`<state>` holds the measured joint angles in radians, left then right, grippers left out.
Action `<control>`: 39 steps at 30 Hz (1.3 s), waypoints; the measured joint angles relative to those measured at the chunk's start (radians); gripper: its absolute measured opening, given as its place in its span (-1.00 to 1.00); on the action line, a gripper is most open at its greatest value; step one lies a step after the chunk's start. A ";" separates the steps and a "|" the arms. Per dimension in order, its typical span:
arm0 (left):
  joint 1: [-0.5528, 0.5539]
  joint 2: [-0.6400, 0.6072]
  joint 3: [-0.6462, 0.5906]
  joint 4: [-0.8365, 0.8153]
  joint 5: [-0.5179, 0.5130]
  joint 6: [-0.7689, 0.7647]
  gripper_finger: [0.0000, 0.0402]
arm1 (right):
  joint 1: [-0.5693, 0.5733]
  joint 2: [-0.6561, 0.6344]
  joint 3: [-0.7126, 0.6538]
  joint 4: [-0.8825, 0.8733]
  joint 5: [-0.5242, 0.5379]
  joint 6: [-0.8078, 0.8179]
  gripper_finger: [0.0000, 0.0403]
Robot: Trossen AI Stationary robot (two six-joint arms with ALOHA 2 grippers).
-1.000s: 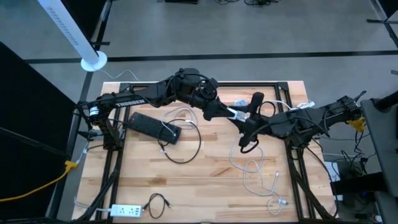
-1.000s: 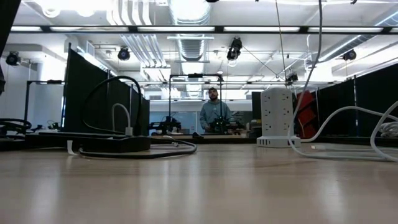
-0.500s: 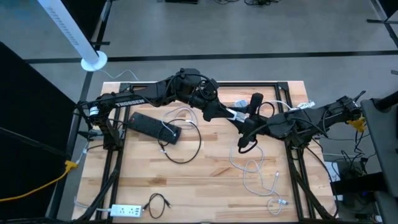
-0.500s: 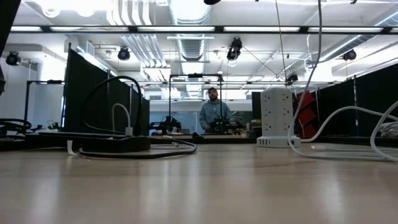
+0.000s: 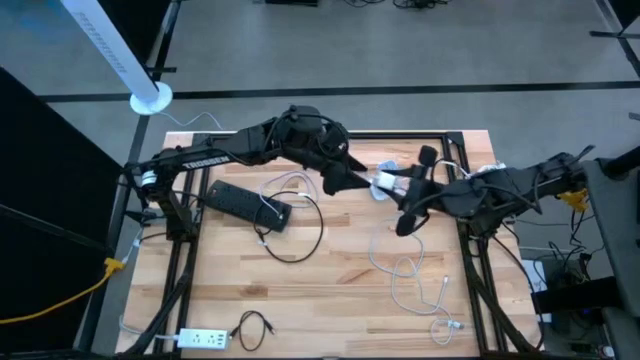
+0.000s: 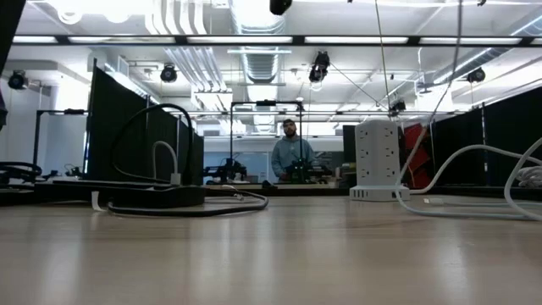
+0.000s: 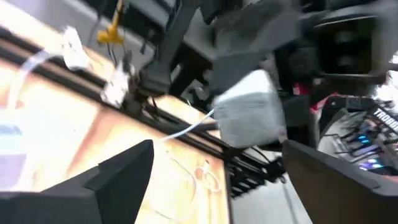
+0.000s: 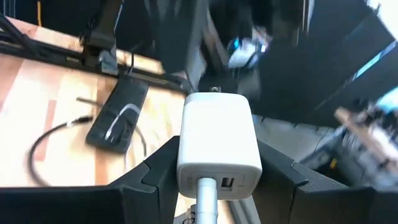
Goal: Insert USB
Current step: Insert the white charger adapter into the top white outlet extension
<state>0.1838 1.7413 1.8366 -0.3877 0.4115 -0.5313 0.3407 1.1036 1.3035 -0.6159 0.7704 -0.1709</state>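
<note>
A white charger block (image 8: 217, 140) hangs above the table's far middle, and my right gripper (image 8: 217, 171) is shut on it. A white USB cable's plug (image 8: 207, 198) sits in a port on the block's face. Its cable (image 5: 385, 255) drops to the table and loops toward the near right. My left gripper (image 7: 211, 152) is open, just to the left of the block (image 7: 249, 115) and apart from it. In the high view the block (image 5: 385, 183) lies between my left gripper (image 5: 350, 178) and my right gripper (image 5: 403, 190). My right gripper pinches the charger block's two opposite sides (image 8: 185, 155) between its two fingers (image 8: 158, 177). It comes about level from the table's right. The block is lifted clear of the table, and the port face with the plug is turned toward the wrist.
A black power strip (image 5: 248, 203) with a black cable loop (image 5: 300, 240) lies at the left middle. A white power strip (image 5: 205, 339) lies at the near left edge. A white tower socket (image 6: 377, 161) stands at the far right. A person (image 6: 290, 155) stands beyond the table.
My left gripper has opened, let go of the charger block, and drawn back a little toward the table's left. My right gripper has rolled and shifted slightly toward the table's right edge with the block, which stays lifted.
</note>
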 joint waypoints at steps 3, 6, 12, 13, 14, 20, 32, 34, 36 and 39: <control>0.012 -0.025 0.000 0.003 -0.029 0.073 0.70 | 0.017 -0.035 0.000 -0.151 0.024 0.162 -0.29; 0.033 -0.037 0.000 0.003 -0.051 0.130 0.67 | 0.051 -0.059 -0.003 -0.238 0.058 0.285 -0.29; 0.096 -0.037 -0.027 0.011 -0.062 0.192 0.58 | 0.133 -0.065 -0.030 -0.335 0.107 0.503 -0.29; 0.106 -0.036 -0.043 0.015 -0.062 0.199 0.57 | 0.148 -0.065 -0.043 -0.340 0.120 0.545 -0.29; 0.115 -0.035 -0.068 0.027 -0.061 0.207 0.57 | 0.165 -0.065 -0.060 -0.345 0.130 0.589 -0.29; 0.163 -0.032 -0.335 0.368 -0.040 0.206 0.56 | 0.252 -0.068 -0.166 -0.348 0.200 0.864 -0.29; 0.192 0.144 -0.613 0.896 -0.114 0.298 0.56 | 0.257 -0.036 -0.478 -0.337 0.261 1.381 -0.29; 0.192 0.201 -0.610 0.969 -0.115 0.307 0.56 | 0.252 -0.025 -0.530 -0.318 0.295 1.444 -0.29; 0.194 0.256 -0.594 1.043 -0.115 0.305 0.56 | 0.235 -0.007 -0.573 -0.287 0.301 1.484 -0.29; 0.196 0.318 -0.541 1.106 -0.105 0.318 0.56 | 0.207 0.008 -0.630 -0.219 0.297 1.512 -0.29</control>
<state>0.3801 2.0597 1.2955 0.7183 0.3063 -0.2134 0.5478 1.1119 0.6732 -0.8347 1.0673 1.3416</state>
